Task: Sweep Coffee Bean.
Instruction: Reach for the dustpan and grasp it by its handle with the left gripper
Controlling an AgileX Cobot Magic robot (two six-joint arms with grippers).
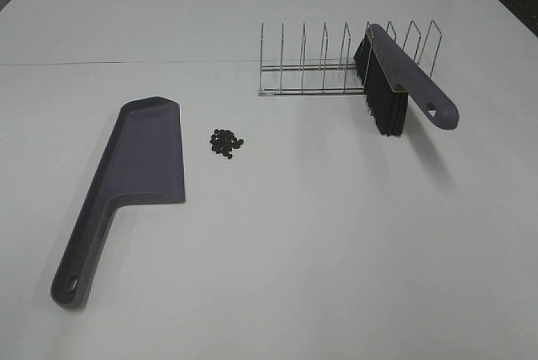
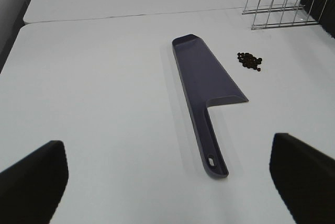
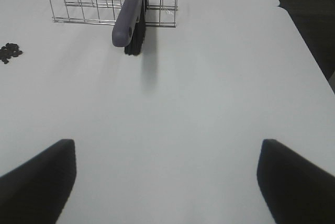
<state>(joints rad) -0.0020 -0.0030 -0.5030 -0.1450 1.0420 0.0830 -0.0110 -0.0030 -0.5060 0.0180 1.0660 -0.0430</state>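
Observation:
A small heap of dark coffee beans [image 1: 226,142] lies on the white table, also seen as the beans [image 2: 250,60] and the beans [image 3: 9,52]. The grey-purple dustpan [image 1: 126,183] lies flat just left of them, handle toward the front; the left wrist view shows the dustpan [image 2: 205,88] ahead of my left gripper [image 2: 167,182]. The brush [image 1: 395,82] stands in a wire rack, bristles down. My right gripper [image 3: 167,182] faces the brush [image 3: 130,14] from a distance. Both grippers are open and hold nothing. Neither arm shows in the high view.
A wire rack [image 1: 311,61] stands at the back, holding the brush at its right end. A seam [image 1: 126,63] crosses the tabletop behind the dustpan. The table's right edge [image 3: 309,51] drops to a dark floor.

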